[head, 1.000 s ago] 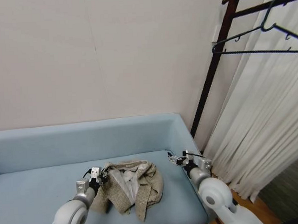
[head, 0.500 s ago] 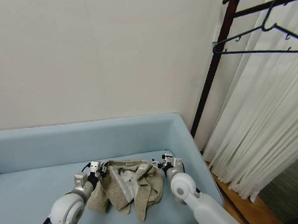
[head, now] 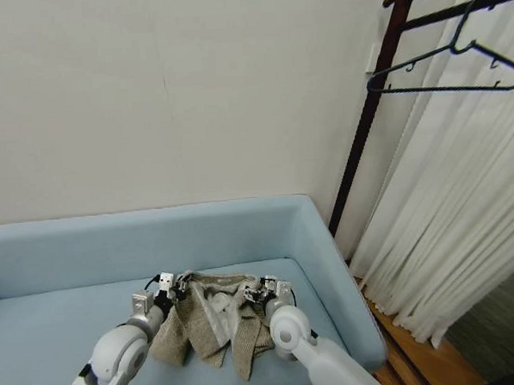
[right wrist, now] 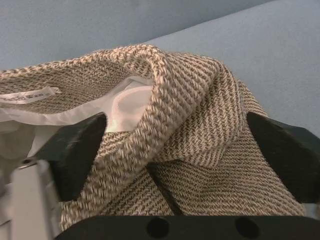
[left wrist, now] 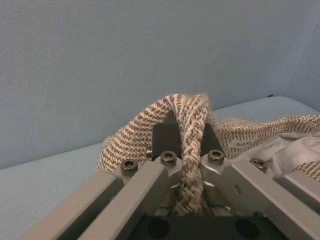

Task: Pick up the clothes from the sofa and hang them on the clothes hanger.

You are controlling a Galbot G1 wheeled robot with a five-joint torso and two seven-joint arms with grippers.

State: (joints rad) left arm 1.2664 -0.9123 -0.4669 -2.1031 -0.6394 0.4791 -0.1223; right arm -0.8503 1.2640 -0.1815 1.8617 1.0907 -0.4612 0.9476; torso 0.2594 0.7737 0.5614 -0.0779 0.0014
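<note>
You are at the grasp step. The tweed jacket (head: 214, 322) lies crumpled on the sofa (head: 61, 246) seat, toward its right end. Your left gripper (left wrist: 189, 150) is clamped on a folded edge of the weave, pinched tight between its jaws. Your right gripper (right wrist: 175, 150) stands wide apart, straddling a raised fold by the white lining and holding nothing; whether its pads (right wrist: 75, 150) touch the cloth is hard to say. The next move calls for closing the right jaws on that fold; both arms then need to rise evenly toward the hanger (head: 444, 66), which hangs high on the rack (head: 365, 118), well apart from the seat.
</note>
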